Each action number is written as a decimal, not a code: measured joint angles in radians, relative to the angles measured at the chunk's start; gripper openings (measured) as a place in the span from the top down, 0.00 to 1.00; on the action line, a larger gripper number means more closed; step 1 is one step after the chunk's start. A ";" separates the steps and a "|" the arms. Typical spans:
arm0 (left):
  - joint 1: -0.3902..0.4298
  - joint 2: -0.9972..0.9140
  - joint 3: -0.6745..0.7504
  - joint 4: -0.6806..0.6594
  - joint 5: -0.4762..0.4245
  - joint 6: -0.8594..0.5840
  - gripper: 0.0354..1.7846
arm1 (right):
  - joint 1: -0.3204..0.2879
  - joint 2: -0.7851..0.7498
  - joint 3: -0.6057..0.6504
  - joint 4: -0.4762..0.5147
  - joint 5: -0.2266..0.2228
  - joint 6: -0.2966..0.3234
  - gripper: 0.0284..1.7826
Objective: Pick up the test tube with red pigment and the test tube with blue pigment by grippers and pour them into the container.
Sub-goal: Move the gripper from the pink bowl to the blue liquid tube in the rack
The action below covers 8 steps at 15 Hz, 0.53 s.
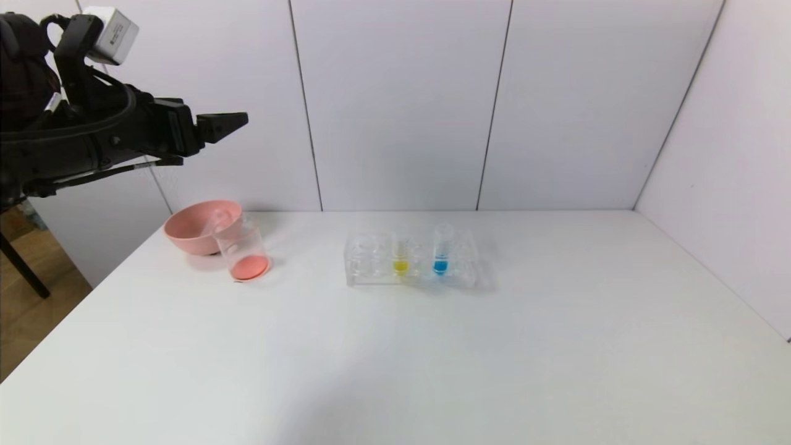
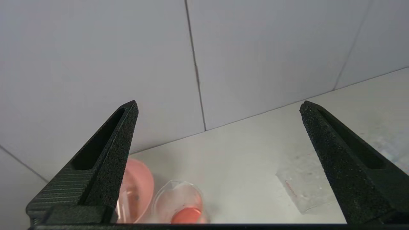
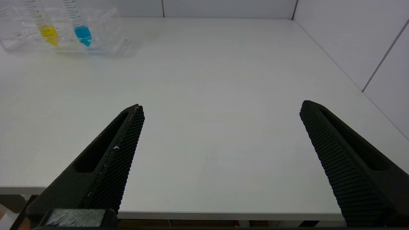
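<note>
Up at your left, the left gripper [image 2: 217, 107] hangs high above the pink bowl [image 1: 201, 225] and the container [image 1: 242, 253], its fingers spread wide with nothing between them. Your container stands just beside the bowl, red-orange liquid pooled at its bottom. Mid-table, the test tube with blue pigment [image 1: 441, 250] stands upright in the clear rack [image 1: 411, 259], near a yellow-liquid tube [image 1: 400, 253]. Your right gripper [image 3: 220, 107] is parked over the table's near edge, fingers apart and empty.
</note>
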 joint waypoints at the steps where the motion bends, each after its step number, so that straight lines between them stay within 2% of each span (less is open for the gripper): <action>1: -0.034 -0.011 0.014 -0.019 0.001 -0.021 0.01 | 0.000 0.000 0.000 0.000 0.000 0.000 0.00; 5: -0.147 -0.057 0.080 -0.041 0.017 -0.104 0.01 | 0.000 0.000 0.000 0.000 0.000 0.000 0.00; 8: -0.212 -0.087 0.134 -0.041 0.071 -0.121 0.01 | 0.000 0.000 0.000 0.000 0.000 0.000 0.00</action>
